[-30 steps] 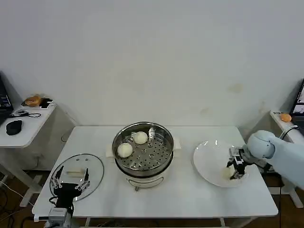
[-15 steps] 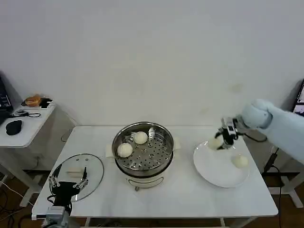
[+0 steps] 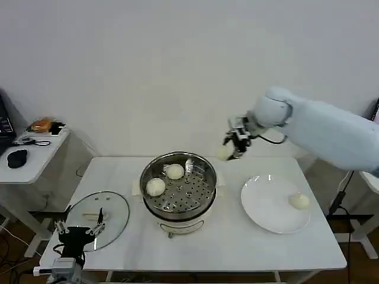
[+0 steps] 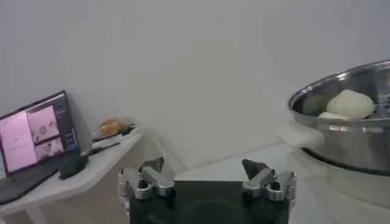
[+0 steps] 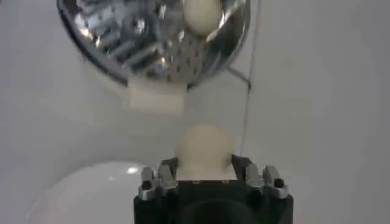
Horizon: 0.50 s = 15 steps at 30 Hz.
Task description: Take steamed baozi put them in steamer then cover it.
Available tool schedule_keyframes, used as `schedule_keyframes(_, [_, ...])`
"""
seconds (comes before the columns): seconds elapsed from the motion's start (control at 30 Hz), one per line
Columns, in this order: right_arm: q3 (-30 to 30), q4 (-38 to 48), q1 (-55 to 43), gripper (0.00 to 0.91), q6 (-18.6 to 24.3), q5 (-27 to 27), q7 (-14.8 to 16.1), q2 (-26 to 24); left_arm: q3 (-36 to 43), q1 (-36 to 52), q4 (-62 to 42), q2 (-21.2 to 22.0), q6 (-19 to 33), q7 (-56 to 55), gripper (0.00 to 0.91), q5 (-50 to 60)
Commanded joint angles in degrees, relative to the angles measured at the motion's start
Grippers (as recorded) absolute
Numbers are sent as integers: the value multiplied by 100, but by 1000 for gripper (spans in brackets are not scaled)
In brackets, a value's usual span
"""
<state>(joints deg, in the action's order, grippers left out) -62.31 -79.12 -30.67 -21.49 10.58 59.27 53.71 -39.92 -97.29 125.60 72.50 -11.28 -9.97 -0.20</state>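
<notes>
The pot [image 3: 179,187] stands uncovered, right half of its tray bare (two buns [image 3: 164,179] crowd the left)

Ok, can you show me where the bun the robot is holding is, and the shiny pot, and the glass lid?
Held baozi [image 3: 223,153], head view, its round side below the right gripper [image 3: 235,146].
Steamer [image 3: 203,170], head view, the shiny right wall.
Cover [image 3: 116,208], head view, bare glass near its right rim.

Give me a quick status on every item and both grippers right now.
Steamer: uncovered, two baozi inside.
Carried baozi: in the air beside the steamer, pinched in the right gripper.
Plate: one baozi on it.
Cover: flat on the table, left of the steamer.
Left gripper: open, empty, at the cover's near edge.
</notes>
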Motion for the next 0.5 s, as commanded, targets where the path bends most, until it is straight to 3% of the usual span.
schedule_keyframes(0.03, [-177,363,6,635,20,77,-27,1732,-78,-23,23,10,-4,2,907,-5])
schedule_keyframes(0.23, [-190,541,412,635,351,-220,106,2168,-164,-63,53,39,-1,2,907,-11])
schedule_keyframes(0.5, [-358,305,591,625,848,-564,349,2128,-168,-63,27,64,0,0,907,-9])
